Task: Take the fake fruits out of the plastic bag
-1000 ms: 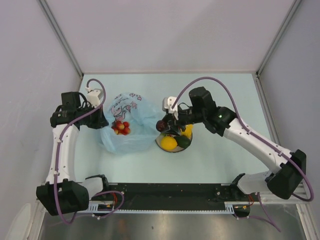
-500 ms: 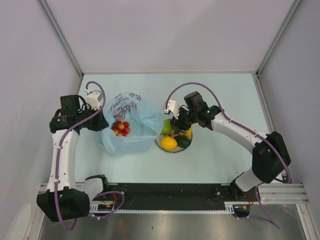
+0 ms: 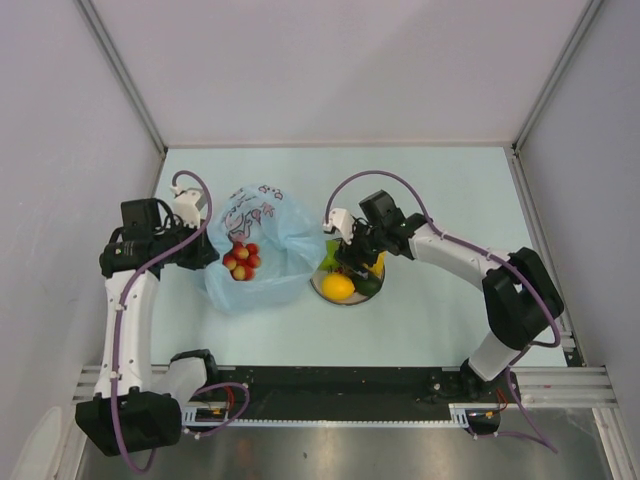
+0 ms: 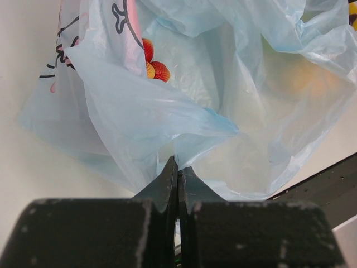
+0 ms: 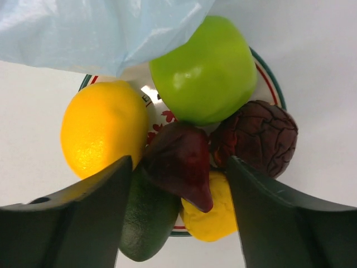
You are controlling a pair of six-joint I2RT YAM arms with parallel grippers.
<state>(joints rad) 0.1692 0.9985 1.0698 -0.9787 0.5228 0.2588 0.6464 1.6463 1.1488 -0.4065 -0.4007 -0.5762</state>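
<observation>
We are opening the right gripper (image 5: 178,163), just releasing the dark red fruit (image 5: 184,146) onto the plate (image 5: 274,85); the left gripper (image 4: 178,167) is clamping the plastic bag (image 4: 162,111), red berries (image 3: 241,257) remaining inside.

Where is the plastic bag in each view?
Top external: plastic bag left of centre, between the left gripper and the plate.
Left wrist: fills most of the frame, its edge pinched in the shut gripper at bottom centre.
Right wrist: top left corner, overhanging the plate.
Landmark: red berries inside the bag, seen in top external and left wrist; the plate ties top external to right wrist.
</observation>
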